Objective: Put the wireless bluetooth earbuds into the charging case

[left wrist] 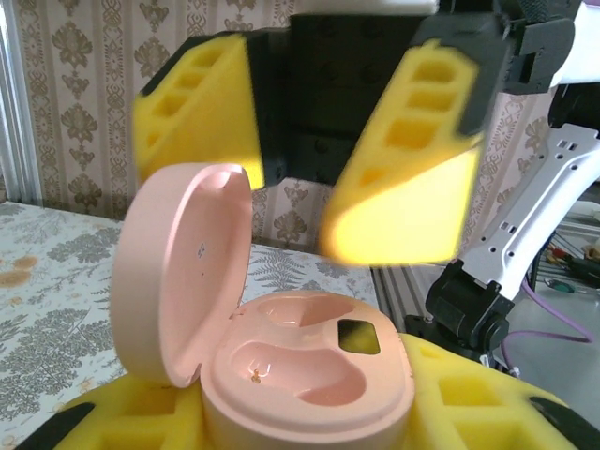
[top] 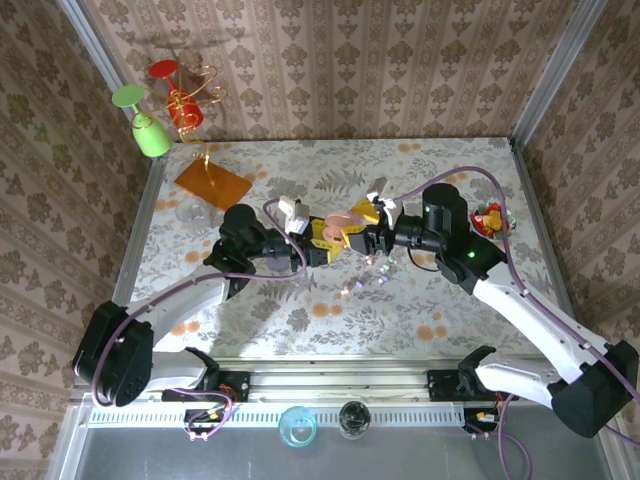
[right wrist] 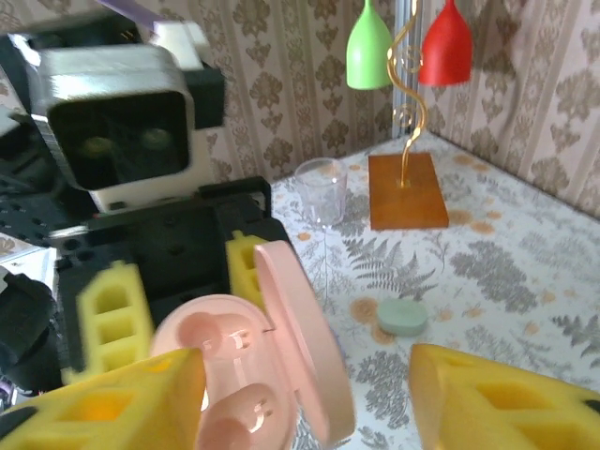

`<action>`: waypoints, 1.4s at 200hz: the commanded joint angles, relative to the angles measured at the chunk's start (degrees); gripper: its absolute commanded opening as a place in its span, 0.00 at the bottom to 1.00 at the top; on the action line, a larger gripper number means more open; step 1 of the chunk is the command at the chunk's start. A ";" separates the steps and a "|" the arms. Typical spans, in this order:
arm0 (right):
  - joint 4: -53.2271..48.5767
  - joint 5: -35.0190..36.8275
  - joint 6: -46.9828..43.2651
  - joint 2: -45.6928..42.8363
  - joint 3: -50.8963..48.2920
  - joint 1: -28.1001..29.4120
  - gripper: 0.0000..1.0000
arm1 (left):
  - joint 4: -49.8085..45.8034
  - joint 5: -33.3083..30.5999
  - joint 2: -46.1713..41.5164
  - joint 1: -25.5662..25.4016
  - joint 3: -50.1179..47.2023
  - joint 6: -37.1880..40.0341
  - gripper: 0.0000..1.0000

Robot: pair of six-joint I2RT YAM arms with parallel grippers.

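Clamping the base of the open pink charging case [left wrist: 309, 370] between the yellow pads [left wrist: 487, 403] of the left gripper [left wrist: 300, 417], lid tipped upright. Hovering the right gripper [left wrist: 307, 199] just beside the case, its jaws spread wide and gripping nothing. Showing bare wells inside the case. Seeing the wireless bluetooth earbuds [top: 376, 281] as tiny glossy specks on the table [top: 480, 320], just on the near side of the case, too small for telling colours. Spotting a mint-green case [right wrist: 403, 316] well apart from the pink one.
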 commanded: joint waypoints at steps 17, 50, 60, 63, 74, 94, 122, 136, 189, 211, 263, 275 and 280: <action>1.90 3.88 6.68 -5.99 -1.58 -1.54 0.69 | 8.24 -1.12 0.69 2.71 -2.48 -3.53 0.29; 0.47 10.56 16.09 -8.06 -5.28 -8.10 0.70 | 9.20 -2.02 -0.52 4.59 -3.63 -3.92 0.28; -0.19 10.75 22.78 -7.33 -6.45 -11.52 0.68 | 9.13 -2.05 -1.09 5.04 -3.98 -3.94 0.28; -0.48 10.89 24.88 -6.96 -6.83 -12.29 0.67 | 9.13 -2.15 -1.30 5.16 -4.11 -3.97 0.28; -1.73 11.57 30.81 -5.27 -8.02 -14.26 0.64 | 9.07 -2.50 -2.02 5.44 -4.58 -3.72 0.28; -3.43 11.43 35.60 -0.77 -9.50 -14.92 0.62 | 8.50 -2.74 -3.08 5.78 -5.13 -3.08 0.27; -6.36 9.66 38.43 6.91 -9.62 -14.04 0.58 | 8.32 -2.65 -3.90 6.45 -5.56 -2.88 0.27; -7.30 9.50 39.63 10.44 -9.76 -12.63 0.56 | 8.49 -2.62 -4.21 7.41 -6.05 -2.83 0.28; -3.68 7.88 51.63 19.96 -12.07 -2.89 0.50 | 9.65 -3.78 -6.72 12.92 -8.29 -3.01 0.27; 0.10 8.50 56.36 22.54 -13.26 0.87 0.49 | 9.55 -3.75 -7.43 13.70 -8.72 -2.99 0.27; 3.73 11.22 61.04 28.44 -14.00 3.64 0.45 | 10.57 -2.30 -7.10 13.92 -8.57 -3.75 0.28; 3.54 11.54 61.08 29.63 -13.68 3.64 0.43 | 10.61 -1.96 -6.85 13.92 -8.41 -3.74 0.27; 3.55 11.63 61.03 30.07 -13.56 3.73 0.42 | 10.61 -1.89 -6.75 13.94 -8.39 -3.78 0.28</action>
